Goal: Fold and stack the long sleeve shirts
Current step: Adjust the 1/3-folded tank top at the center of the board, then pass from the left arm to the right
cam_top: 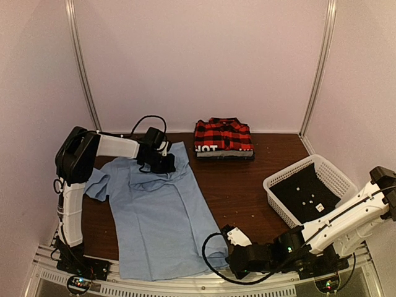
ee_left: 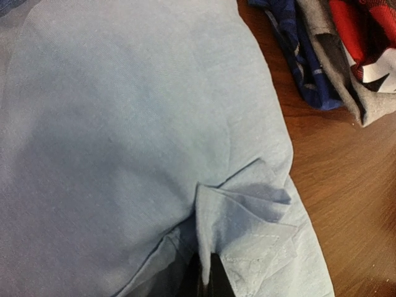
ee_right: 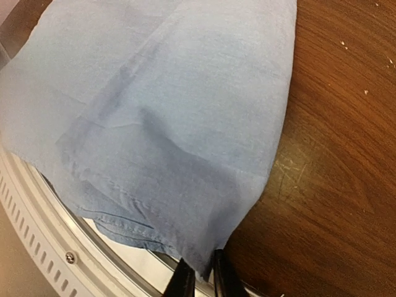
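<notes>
The light blue shirt (cam_top: 154,219) lies spread flat on the left half of the brown table. My left gripper (cam_top: 162,162) is at its far right corner, shut on a pinched fold of the blue cloth (ee_left: 207,247). My right gripper (cam_top: 228,260) is at the near right corner, opening on the shirt's hem (ee_right: 204,263) by the table's front edge. The red-and-black plaid shirt (cam_top: 223,135) lies folded on a stack at the back centre; its edge shows in the left wrist view (ee_left: 365,31).
A white mesh basket (cam_top: 312,189) holding a dark garment stands at the right. Under the plaid shirt lie grey and blue folded garments (ee_left: 309,55). The metal front rail (ee_right: 37,229) runs along the near edge.
</notes>
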Motion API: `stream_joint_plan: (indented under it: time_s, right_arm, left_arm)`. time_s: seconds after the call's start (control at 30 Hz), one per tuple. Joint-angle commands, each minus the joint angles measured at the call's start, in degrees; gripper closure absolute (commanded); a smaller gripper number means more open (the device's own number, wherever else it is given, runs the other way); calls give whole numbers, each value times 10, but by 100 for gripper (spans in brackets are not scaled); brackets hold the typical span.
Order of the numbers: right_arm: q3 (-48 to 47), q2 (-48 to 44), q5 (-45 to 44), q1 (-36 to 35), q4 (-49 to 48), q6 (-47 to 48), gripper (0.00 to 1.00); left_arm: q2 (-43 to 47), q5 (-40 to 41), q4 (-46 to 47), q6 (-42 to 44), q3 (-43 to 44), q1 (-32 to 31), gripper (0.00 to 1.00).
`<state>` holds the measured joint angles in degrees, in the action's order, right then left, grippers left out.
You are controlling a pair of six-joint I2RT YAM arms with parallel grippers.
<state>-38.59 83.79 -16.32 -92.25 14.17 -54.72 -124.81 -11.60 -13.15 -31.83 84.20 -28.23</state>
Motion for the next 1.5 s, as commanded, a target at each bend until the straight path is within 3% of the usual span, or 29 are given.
stream_joint_plan:
  time_s: [0.0,0.07,0.23,0.47,0.7,0.83,0.97,1.17,1.47]
  right_arm:
    - [0,-20,-3,-8,18,0,79]
    - [-11,-39,-10,-7,34,7,69]
    - [-47,-89,-34,-1,64,33,61]
    - [-63,-93,8,88,9,84,65]
    - [-100,16,74,151,-63,132,67]
    - [-114,75,107,153,-70,134,68]
    - [-98,99,137,153,-94,122,69]
    - [-78,120,177,151,-121,107,69]
    - [-72,117,192,127,-104,103,69]
  left_arm:
    - [-19,14,-34,15,10,12,100]
    - [-13,7,-34,18,13,12,100]
    - [11,-10,-39,25,24,12,100]
    - [67,-11,-50,29,36,12,100]
    - [138,43,-75,27,29,13,100]
    - [207,143,-108,14,19,31,100]
    - [286,189,-112,-3,-17,91,100]
    - [372,166,-91,-18,-97,191,100]
    - [463,175,-98,-30,-150,197,100]
